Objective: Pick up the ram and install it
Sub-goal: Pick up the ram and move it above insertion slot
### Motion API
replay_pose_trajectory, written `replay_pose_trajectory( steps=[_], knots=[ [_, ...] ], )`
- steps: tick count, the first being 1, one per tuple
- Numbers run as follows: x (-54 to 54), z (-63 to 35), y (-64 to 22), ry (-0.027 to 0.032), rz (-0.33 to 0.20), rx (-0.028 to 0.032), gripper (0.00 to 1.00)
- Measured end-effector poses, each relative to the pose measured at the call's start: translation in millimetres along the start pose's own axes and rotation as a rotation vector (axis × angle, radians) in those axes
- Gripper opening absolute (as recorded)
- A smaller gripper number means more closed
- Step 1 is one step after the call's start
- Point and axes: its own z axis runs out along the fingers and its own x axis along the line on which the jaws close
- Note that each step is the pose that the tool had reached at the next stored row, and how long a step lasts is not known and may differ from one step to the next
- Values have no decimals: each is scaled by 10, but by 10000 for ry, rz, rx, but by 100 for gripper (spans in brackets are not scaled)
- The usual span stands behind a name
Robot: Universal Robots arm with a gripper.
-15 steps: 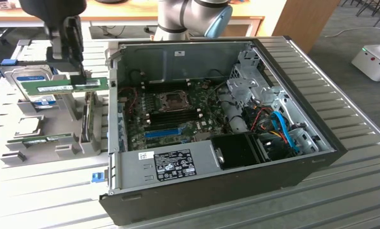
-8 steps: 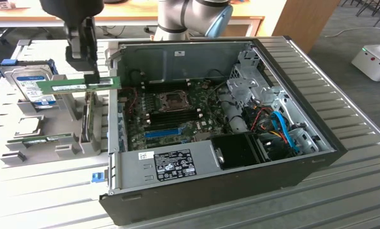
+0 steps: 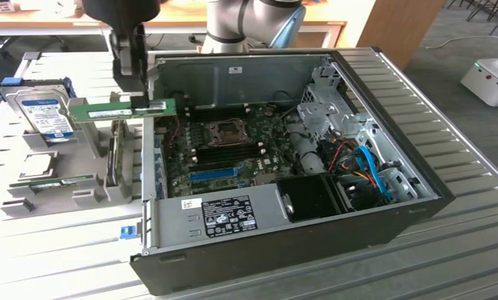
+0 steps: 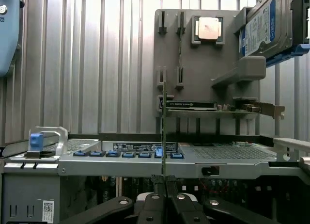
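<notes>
In the exterior view's upper left, the pincer pinches the ram. It is likely light, stiff and fragile, best gripped by its edges.

Setting: robotics lab, office-like room. Evidence: robot arm, upper centre; ribbed metal bench; wooden desk, upper left; carpet and white machine, upper right.

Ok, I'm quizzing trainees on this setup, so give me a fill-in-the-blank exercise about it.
1. The gripper is ___ on the ram.
2. That ram's circuit board is ___.
3. The hard drive has a ___ label.
Missing words: shut; green; blue.
</notes>
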Motion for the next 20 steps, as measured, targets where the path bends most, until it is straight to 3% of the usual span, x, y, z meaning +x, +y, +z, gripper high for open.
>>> replay_pose_trajectory(
  steps=[20],
  knots=[
    [-5, -22, -671, 1, -42, 1, 12]
  ],
)
